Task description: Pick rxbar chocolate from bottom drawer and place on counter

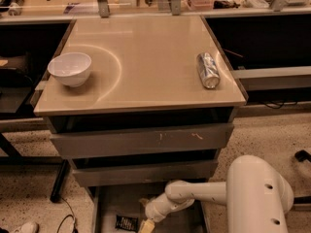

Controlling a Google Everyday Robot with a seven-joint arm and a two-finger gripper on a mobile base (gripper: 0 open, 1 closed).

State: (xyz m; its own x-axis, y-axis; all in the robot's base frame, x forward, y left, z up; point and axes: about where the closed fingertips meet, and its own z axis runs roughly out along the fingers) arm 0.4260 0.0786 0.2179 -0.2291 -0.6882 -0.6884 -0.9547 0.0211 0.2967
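The rxbar chocolate (pixel 126 223), a small black bar with pale lettering, lies flat on the grey floor of the open bottom drawer (pixel 109 203) near its front left. My gripper (pixel 145 225) hangs at the bottom edge of the view, just right of the bar, partly cut off by the frame. The white arm (pixel 199 193) reaches into the drawer from the right. The beige counter (pixel 146 57) sits above the three drawers.
A white bowl (pixel 70 68) stands on the counter's left side. A silver can (pixel 208 70) lies on its side near the right edge. Two closed upper drawers (pixel 141 140) overhang the open one. A dark table leg (pixel 58 183) stands to the left.
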